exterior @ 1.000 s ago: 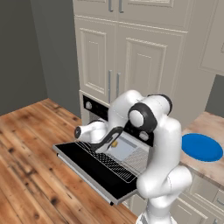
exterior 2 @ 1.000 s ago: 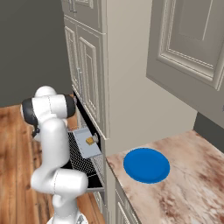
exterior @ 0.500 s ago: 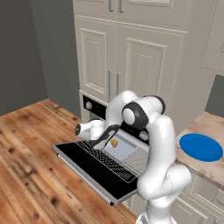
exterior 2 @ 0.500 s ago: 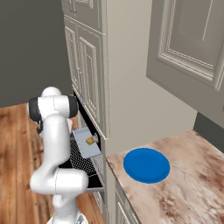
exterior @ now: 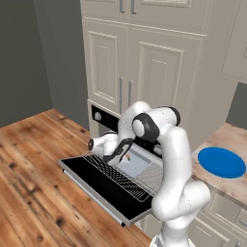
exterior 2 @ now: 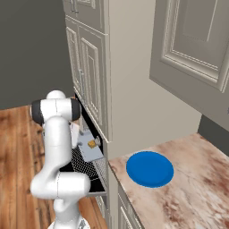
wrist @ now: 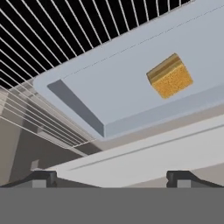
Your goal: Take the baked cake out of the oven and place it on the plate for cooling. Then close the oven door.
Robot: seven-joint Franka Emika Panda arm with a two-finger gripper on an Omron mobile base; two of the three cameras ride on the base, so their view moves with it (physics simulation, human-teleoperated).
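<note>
Pincer (wrist: 111, 177) first: its two dark tips stand spread as wide as they go, with nothing between them, and it hangs just in front of the grey baking tray (wrist: 131, 83), pointing into the oven mouth. From the left base camera the pincer (exterior: 118, 155) sits low at the end of the white arm (exterior: 169, 164), over the pulled-out rack.

Tall cream panelled cabinets (exterior: 144, 62) rise above the oven (exterior: 103, 118), whose black control strip shows a round silver knob. Wooden floor (exterior: 34, 173) spreads to the left. To the right lies the marbled tabletop (exterior 2: 188, 188), and on it rests the plate (exterior 2: 150, 168), a plain blue disc with nothing on it, well apart from the oven.

Lying flat and fully open, the oven door (exterior: 96, 185) shows its black glass facing up. Above it the wire rack (wrist: 65, 39) is drawn out, carrying the tray.

On that tray, toward its far side in the hand camera, sits the baked cake (wrist: 169, 76), a small orange-tan block, apart from the pincer tips.
</note>
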